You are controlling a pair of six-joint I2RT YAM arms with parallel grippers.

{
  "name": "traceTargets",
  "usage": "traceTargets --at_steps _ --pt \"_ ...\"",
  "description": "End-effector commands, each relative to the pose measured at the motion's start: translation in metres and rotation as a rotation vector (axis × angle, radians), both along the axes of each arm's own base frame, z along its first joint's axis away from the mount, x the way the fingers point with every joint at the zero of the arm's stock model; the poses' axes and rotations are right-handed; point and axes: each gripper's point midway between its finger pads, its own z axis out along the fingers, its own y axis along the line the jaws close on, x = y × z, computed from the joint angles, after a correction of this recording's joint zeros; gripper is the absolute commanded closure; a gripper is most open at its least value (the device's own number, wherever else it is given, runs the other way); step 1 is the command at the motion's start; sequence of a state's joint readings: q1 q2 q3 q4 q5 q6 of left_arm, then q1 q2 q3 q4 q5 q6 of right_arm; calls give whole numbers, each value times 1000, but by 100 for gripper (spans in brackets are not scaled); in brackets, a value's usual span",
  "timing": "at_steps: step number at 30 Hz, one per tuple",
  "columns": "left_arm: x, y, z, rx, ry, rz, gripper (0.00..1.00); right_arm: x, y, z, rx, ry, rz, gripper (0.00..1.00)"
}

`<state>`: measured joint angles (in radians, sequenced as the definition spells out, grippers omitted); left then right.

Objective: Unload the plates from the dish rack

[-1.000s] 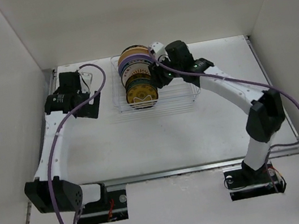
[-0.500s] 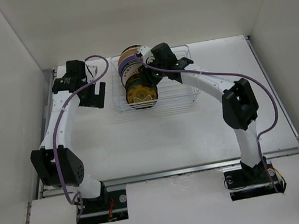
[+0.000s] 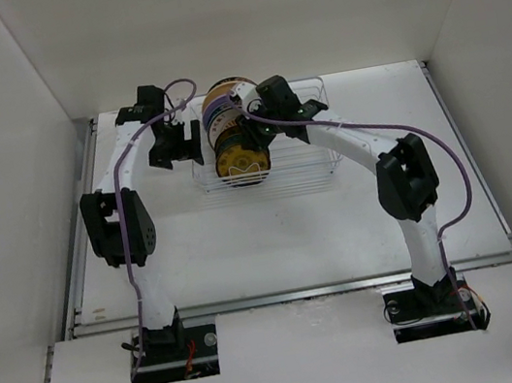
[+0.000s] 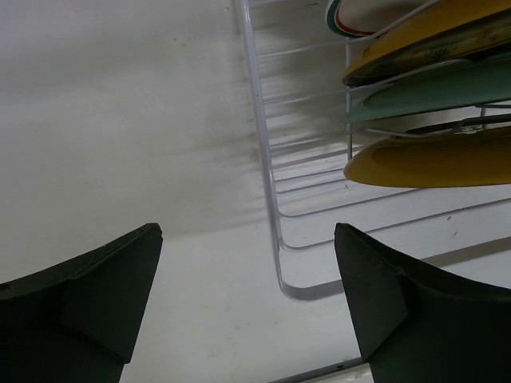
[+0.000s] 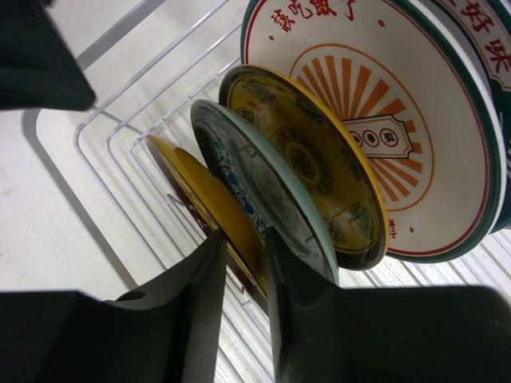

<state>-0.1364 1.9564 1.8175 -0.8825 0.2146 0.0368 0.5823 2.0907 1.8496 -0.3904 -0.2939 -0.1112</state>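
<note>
The dish rack (image 3: 311,168) stands at the back of the table with the plates (image 3: 234,128) upright on edge in its left end. My right gripper (image 3: 252,134) reaches in from the right. In the right wrist view its fingers (image 5: 243,247) are shut on the rim of the front yellow plate (image 5: 200,195). Behind that stand a teal-rimmed plate (image 5: 263,187), a gold patterned plate (image 5: 315,163) and a white sunburst plate (image 5: 399,96). My left gripper (image 3: 176,144) hangs open just left of the rack, its jaws (image 4: 247,233) over the rack's corner wire (image 4: 271,231), holding nothing.
White walls enclose the table on the left, back and right. The rack's right half (image 3: 310,133) holds no plates. A metal strip (image 3: 293,294) runs along the table's near edge. Bare tabletop (image 3: 274,238) lies in front of the rack.
The left arm has swung right, from the table's left side up to the rack's left end. The right gripper has moved onto the plates and its jaws have narrowed around the front plate's rim.
</note>
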Motion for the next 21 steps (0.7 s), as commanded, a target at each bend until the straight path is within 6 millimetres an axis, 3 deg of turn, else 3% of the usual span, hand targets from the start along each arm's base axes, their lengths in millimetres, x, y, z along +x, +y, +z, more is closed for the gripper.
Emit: traceTargets --at_steps 1,6,10,12,14,15,17,19,21 --pt "4 -16 12 -85 6 14 13 9 -1 1 -9 -46 -9 70" --pt "7 -25 1 -102 36 7 27 13 -1 -5 -18 -43 -17 99" --pt "5 -27 -2 -112 49 12 40 15 -5 5 -21 -75 -31 100" --pt "3 -26 -5 -111 58 12 47 18 -8 22 -13 -113 -53 100" --pt "-2 -27 -11 -116 83 10 60 21 -10 29 -15 -140 -64 100" --pt "-3 -29 -11 -124 84 7 64 22 -12 46 3 -174 -73 100" --pt "-5 -31 -16 -134 107 14 76 22 -14 51 3 -185 -83 100" --pt "-6 -32 -16 -146 111 18 85 23 -15 77 31 -232 -94 100" --pt "-6 -32 -16 -146 111 18 87 21 -18 97 63 -253 -121 100"
